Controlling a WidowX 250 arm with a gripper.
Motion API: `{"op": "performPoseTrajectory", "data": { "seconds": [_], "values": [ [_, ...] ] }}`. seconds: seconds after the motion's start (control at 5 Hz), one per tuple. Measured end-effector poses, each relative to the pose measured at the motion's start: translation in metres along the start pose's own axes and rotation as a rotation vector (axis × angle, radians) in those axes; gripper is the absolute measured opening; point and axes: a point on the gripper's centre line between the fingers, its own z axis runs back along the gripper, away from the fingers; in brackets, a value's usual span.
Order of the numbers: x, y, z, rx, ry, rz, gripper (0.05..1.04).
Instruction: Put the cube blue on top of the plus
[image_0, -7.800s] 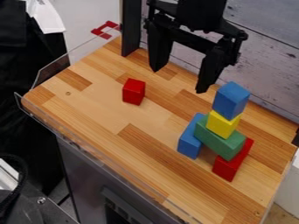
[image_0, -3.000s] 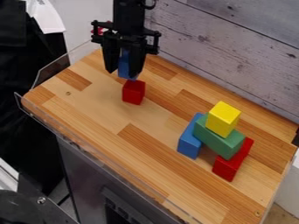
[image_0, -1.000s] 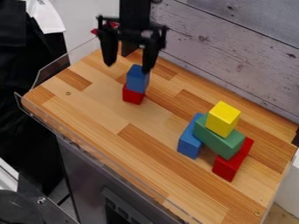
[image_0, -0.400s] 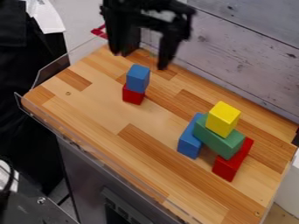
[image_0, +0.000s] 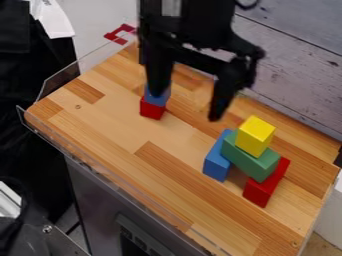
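Blue cube (image_0: 155, 100), likely light and rigid: grip opposite side faces, clear of the red block (image_0: 152, 110) below. Fingers (image_0: 226, 90) stand wide apart, holding nothing.

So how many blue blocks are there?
2. One is the blue cube on the small red block, partly behind the gripper. The other is the longer blue block by the green block. More might be hidden.

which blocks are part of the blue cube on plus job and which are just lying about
Job:
blue cube
small red block under it, perhaps meant as the "plus"
hand, open

Lying about, it seems:
yellow cube
green block
long blue block
long red block
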Motion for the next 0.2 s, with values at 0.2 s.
{"op": "performPoseTrajectory", "data": {
  "seconds": [0.2],
  "values": [
    [0.0026,-0.012,-0.0106,-0.006,0.023,-0.015,1.0]
  ]
}}
